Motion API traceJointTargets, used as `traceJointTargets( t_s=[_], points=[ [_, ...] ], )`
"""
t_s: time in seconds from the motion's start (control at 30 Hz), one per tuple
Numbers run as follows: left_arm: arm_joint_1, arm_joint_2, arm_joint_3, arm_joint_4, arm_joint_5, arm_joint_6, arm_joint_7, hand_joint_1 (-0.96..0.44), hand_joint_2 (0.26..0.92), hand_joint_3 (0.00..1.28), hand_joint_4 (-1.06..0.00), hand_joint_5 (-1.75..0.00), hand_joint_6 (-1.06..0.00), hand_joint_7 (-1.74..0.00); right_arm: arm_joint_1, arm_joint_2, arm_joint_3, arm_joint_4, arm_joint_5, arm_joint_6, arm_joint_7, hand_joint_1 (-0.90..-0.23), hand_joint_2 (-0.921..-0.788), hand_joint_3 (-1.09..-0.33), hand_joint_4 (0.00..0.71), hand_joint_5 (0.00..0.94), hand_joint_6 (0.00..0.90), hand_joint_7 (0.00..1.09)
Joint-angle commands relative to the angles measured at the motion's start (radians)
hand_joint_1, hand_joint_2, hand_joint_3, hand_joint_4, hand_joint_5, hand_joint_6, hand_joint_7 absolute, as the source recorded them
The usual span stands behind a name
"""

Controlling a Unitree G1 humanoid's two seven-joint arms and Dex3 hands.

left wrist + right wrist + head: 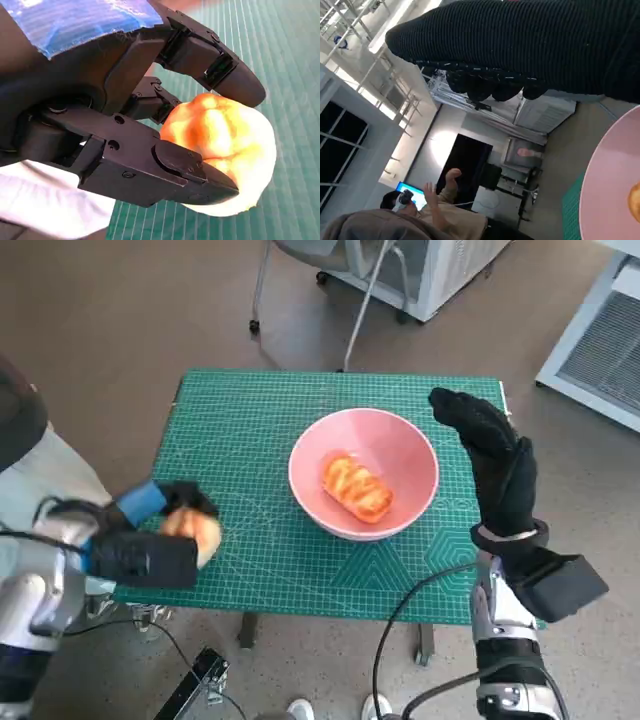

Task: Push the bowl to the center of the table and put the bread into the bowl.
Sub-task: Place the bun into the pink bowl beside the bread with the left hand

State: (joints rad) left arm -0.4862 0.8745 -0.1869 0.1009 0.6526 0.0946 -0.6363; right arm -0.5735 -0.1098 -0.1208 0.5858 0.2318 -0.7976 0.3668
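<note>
From the head view we saw a smooth pink bowl (364,475), round and glossy, sitting near the middle of the desk (250,420), whose top was a green cutting mat ruled with a fine grid. Inside the bowl lay a golden, ridged bread (356,487), glazed and oblong. A second bread roll (197,532), paler and rounded, sat in the left robot hand (150,540) at the near left edge of the desk, the black fingers wrapped about it. The right robot hand (495,460), in its knitted glove, stood raised just right of the bowl, fingers extended and holding nothing. In the left wrist view we saw the hard black fingers (170,170) closed on the soft roll (225,145) from two sides, above the green mat. In the right wrist view the ribbed glove (530,45) spanned the frame, the bowl's pink rim (610,175) showed at one edge, and a person (445,210) sat beyond in the room.
</note>
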Motion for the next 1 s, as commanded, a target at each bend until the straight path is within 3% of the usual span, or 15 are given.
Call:
traceJointTargets(
  t_s=[0.03,0.2,0.47,0.8,1.0],
  points=[
    [-0.065,-0.011,0.051,-0.047,-0.050,0.025,-0.009,0.00,0.910,0.07,-0.71,-1.17,-0.65,-1.12,0.011,0.001,-0.002,0.008,0.004,0.016,0.006,-0.539,-0.921,-0.722,0.423,0.004,0.089,0.81],
    [-0.139,-0.048,0.070,-0.102,-0.071,0.073,-0.005,0.00,0.908,0.06,-0.73,-1.12,-0.65,-1.15,0.007,-0.002,-0.006,0.016,0.012,0.018,0.012,-0.541,-0.921,-0.721,0.423,0.004,0.089,0.81],
    [-0.272,-0.138,0.008,-0.123,-0.050,0.064,0.019,0.00,0.906,0.06,-0.74,-1.12,-0.66,-1.14,0.004,-0.004,-0.012,0.017,0.019,0.015,0.019,-0.544,-0.921,-0.719,0.423,0.004,0.089,0.81],
    [-0.449,-0.289,-0.092,0.041,-0.047,-0.031,0.081,0.00,0.907,0.06,-0.74,-1.09,-0.66,-1.16,0.004,-0.005,-0.016,0.017,0.008,0.002,0.014,-0.550,-0.921,-0.716,0.424,0.004,0.090,0.81],
    [-0.503,-0.375,-0.157,0.172,-0.008,-0.103,0.177,0.00,0.907,0.05,-0.74,-1.07,-0.67,-1.16,0.007,-0.014,-0.021,0.019,-0.011,-0.012,0.003,-0.554,-0.921,-0.716,0.426,0.005,0.092,0.81]
  ],
)
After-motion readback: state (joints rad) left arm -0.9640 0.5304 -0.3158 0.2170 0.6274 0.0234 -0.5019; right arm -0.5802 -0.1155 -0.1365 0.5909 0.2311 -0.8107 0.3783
